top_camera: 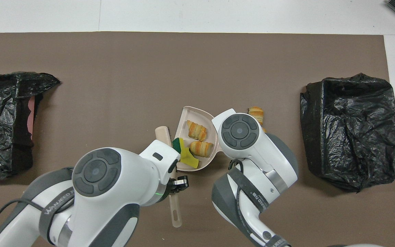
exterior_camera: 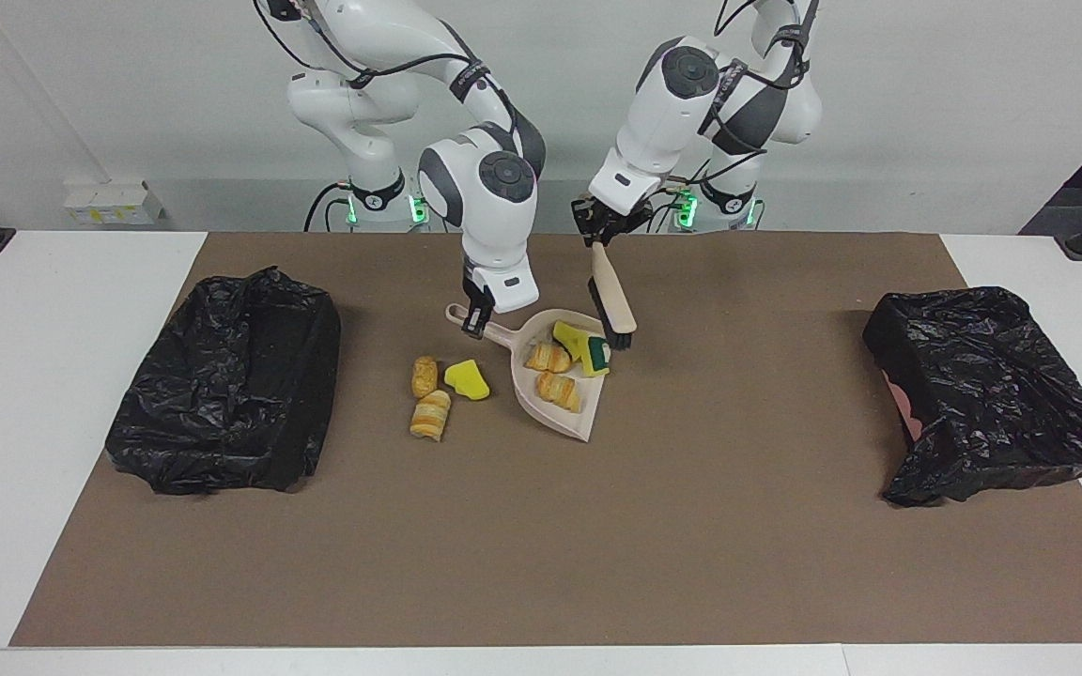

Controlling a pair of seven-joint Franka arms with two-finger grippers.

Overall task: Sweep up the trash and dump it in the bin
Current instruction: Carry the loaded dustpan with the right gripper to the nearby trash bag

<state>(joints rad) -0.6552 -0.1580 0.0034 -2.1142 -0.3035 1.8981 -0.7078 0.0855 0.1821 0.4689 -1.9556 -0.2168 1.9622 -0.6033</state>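
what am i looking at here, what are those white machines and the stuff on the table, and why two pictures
These are two white robot arms at a table, each ending in a two-finger gripper. One picture is taken from across the table facing the robots; the other looks steeply down from above their end.

The left gripper is shut on a small brush, its bristles beside the pan's edge. The right gripper is shut on the handle of a beige dustpan resting on the brown mat.

The trash is toy food: two pastry rolls and two yellow sponge pieces sit in the pan. Two more rolls and a yellow chunk lie on the mat beside it. A bin lined with black bags stands at each end.
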